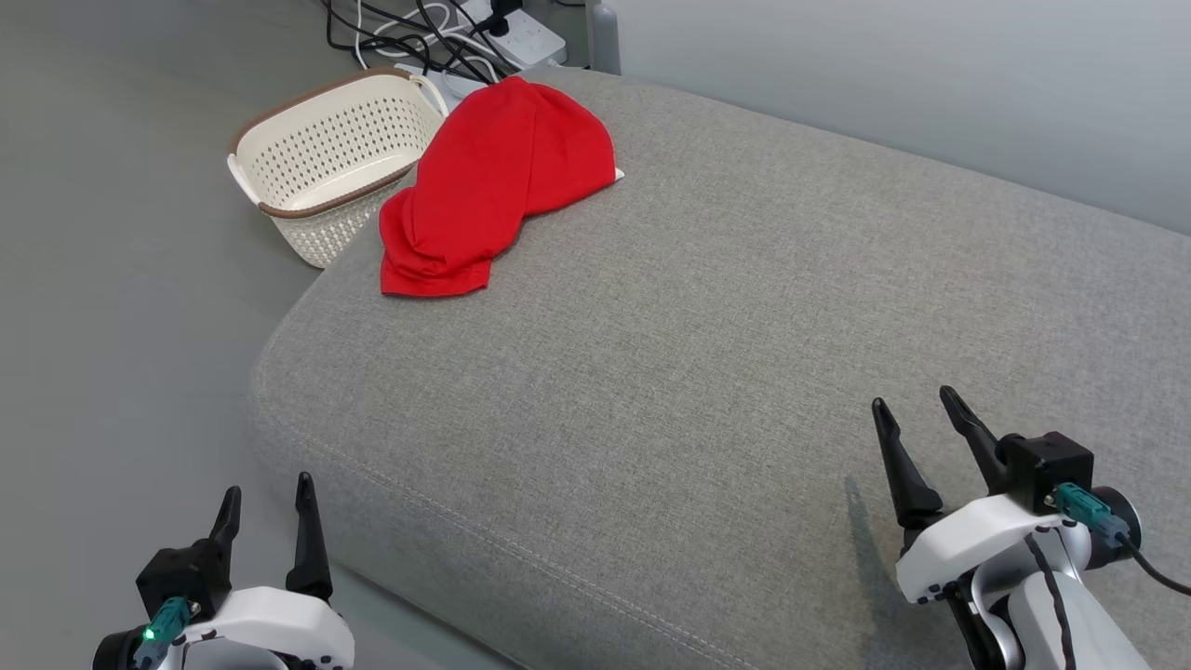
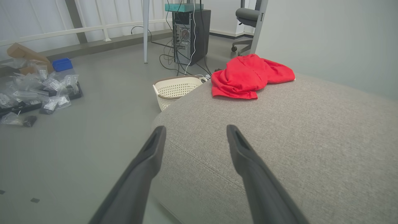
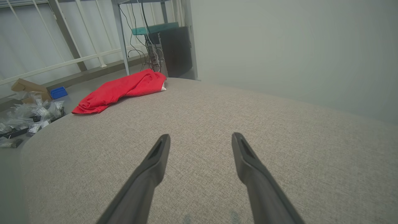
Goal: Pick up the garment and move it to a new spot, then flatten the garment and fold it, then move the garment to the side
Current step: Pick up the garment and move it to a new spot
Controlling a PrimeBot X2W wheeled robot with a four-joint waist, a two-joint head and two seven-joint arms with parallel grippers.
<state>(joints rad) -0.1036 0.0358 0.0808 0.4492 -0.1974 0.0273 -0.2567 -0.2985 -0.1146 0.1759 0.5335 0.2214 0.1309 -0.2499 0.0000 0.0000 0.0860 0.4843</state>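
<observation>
Red garment [image 1: 493, 186] lies crumpled at the far left corner of the grey cushion [image 1: 707, 372], close to the white basket [image 1: 326, 158] standing on the floor beside that corner. Left gripper [image 1: 268, 486] is off the cushion's near left edge, fingers spread, holding nothing. Right gripper [image 1: 914, 400] is over the cushion's near right part, fingers spread, holding nothing. Both are well apart from the garment.

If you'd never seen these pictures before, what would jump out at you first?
The bright red garment jumps out first, lying crumpled at the far left corner of the big grey cushion. Right beside that corner, a cream basket with little holes sits on the floor. Near the bottom, the left gripper and the right gripper both stand open, holding nothing.
</observation>
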